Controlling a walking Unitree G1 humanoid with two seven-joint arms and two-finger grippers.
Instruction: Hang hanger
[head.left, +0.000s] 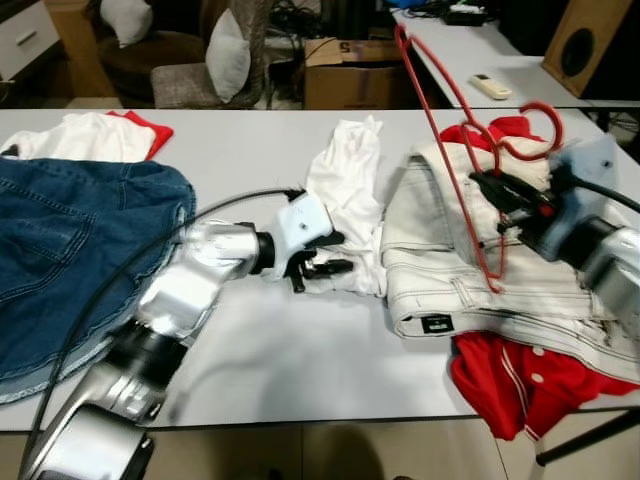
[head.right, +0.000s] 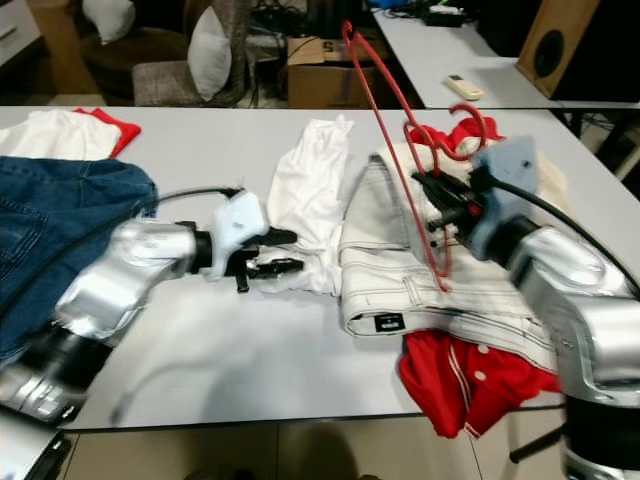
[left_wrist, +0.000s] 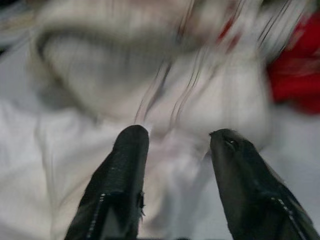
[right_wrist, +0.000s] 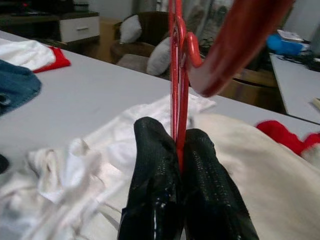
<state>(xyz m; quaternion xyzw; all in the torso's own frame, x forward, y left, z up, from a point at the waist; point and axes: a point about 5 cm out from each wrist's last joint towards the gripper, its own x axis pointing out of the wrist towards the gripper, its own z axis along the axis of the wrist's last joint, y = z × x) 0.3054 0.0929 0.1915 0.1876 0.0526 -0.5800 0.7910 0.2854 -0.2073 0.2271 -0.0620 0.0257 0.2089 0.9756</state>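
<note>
A red wire hanger (head.left: 446, 110) is held up above the white table (head.left: 250, 360), tilted, its hook toward my right arm. My right gripper (head.left: 503, 205) is shut on the hanger's wire (right_wrist: 176, 100) over the cream jeans (head.left: 480, 270). My left gripper (head.left: 325, 262) is open, low over the table, its fingertips (left_wrist: 131, 145) at the edge of the crumpled white garment (head.left: 345, 190).
Blue denim clothing (head.left: 70, 250) covers the table's left side. A white and red garment (head.left: 100, 135) lies at the far left. Red clothing (head.left: 520, 385) hangs over the front right edge. Chairs with cushions (head.left: 225, 55), a cardboard box (head.left: 350, 75) and a second table (head.left: 480, 50) stand behind.
</note>
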